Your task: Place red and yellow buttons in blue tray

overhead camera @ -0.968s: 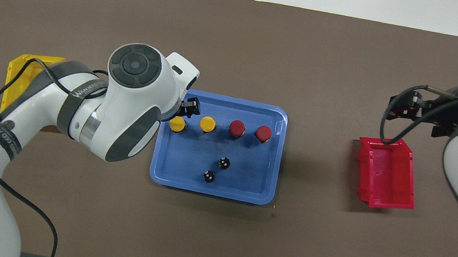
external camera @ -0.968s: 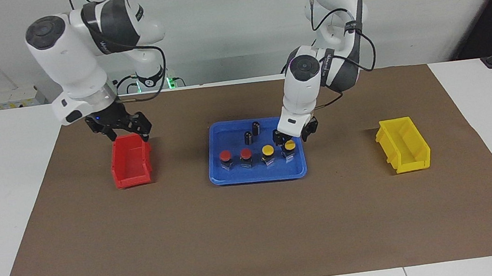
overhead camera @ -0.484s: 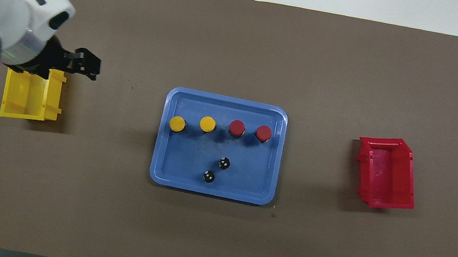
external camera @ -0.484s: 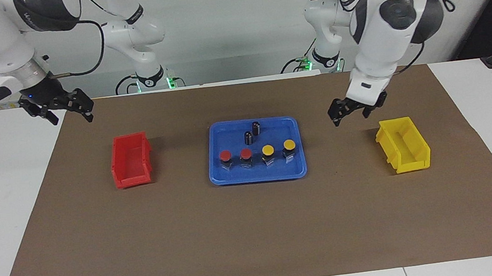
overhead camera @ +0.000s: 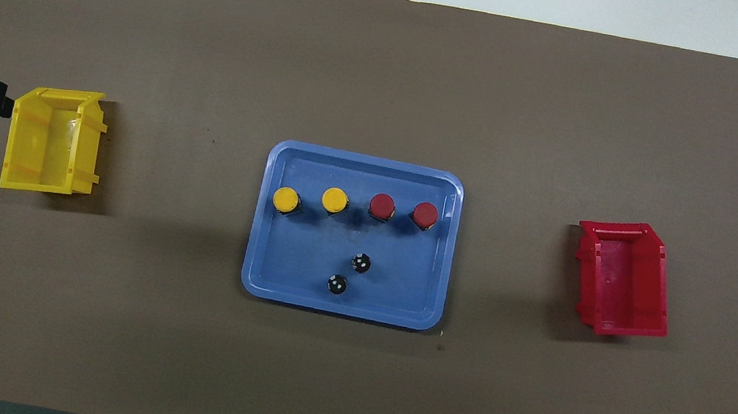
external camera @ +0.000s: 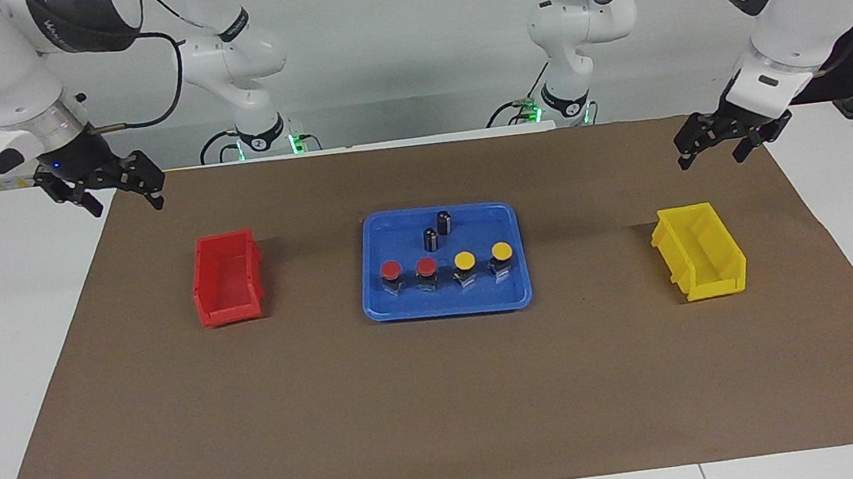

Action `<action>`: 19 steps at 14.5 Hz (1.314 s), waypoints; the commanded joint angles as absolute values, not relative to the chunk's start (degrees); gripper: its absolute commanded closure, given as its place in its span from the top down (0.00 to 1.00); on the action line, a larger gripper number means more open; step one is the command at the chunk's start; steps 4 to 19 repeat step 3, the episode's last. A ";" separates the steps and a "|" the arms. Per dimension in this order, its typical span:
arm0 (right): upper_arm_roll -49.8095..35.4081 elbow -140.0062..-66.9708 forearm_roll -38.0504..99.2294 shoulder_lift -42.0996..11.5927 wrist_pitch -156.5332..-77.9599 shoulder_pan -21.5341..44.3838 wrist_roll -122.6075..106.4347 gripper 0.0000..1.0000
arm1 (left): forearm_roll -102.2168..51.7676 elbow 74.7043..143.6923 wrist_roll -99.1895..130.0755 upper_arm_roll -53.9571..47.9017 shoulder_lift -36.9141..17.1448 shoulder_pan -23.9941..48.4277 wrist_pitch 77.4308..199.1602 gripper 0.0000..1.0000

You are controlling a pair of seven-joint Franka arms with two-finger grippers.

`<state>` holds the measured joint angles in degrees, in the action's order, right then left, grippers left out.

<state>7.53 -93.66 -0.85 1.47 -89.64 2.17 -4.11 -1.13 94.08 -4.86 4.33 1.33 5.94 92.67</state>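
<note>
The blue tray (external camera: 446, 309) lies mid-mat and also shows in the overhead view (overhead camera: 302, 256). Four buttons stand in a row in it: two red buttons (external camera: 391, 269) (external camera: 426, 266) toward the right arm's end and two yellow buttons (external camera: 464, 260) (external camera: 502, 250) toward the left arm's end. The overhead view shows the same red buttons (overhead camera: 425, 214) and yellow buttons (overhead camera: 286, 199). My left gripper (external camera: 720, 142) is open and empty, raised over the mat's edge at the left arm's end. My right gripper (external camera: 120, 196) is open and empty, raised over the mat's edge at the right arm's end.
Two capless dark cylinders (external camera: 444, 221) (external camera: 431, 239) stand in the tray, nearer to the robots than the buttons. A red bin (external camera: 228, 278) sits toward the right arm's end, a yellow bin (external camera: 699, 250) toward the left arm's end. A brown mat (external camera: 446, 414) covers the table.
My left gripper rose from above the end yellow button and swung away past the yellow bin. My right gripper left the red bin for its table end. The buttons stayed put.
</note>
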 commanded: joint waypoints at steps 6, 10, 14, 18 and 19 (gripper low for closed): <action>7.47 -92.29 -2.46 1.14 -88.59 2.73 -5.18 1.00 | -0.44 92.29 -6.86 3.87 1.23 4.75 89.65 1.00; 7.47 -92.29 -2.46 1.14 -88.59 2.73 -5.18 1.00 | -0.44 92.29 -6.86 3.87 1.23 4.75 89.65 1.00; 7.47 -92.29 -2.46 1.14 -88.59 2.73 -5.18 1.00 | -0.44 92.29 -6.86 3.87 1.23 4.75 89.65 1.00; 7.47 -92.29 -2.46 1.14 -88.59 2.73 -5.18 1.00 | -0.44 92.29 -6.86 3.87 1.23 4.75 89.65 1.00; 7.47 -92.29 -2.46 1.14 -88.59 2.73 -5.18 1.00 | -0.44 92.29 -6.86 3.87 1.23 4.75 89.65 1.00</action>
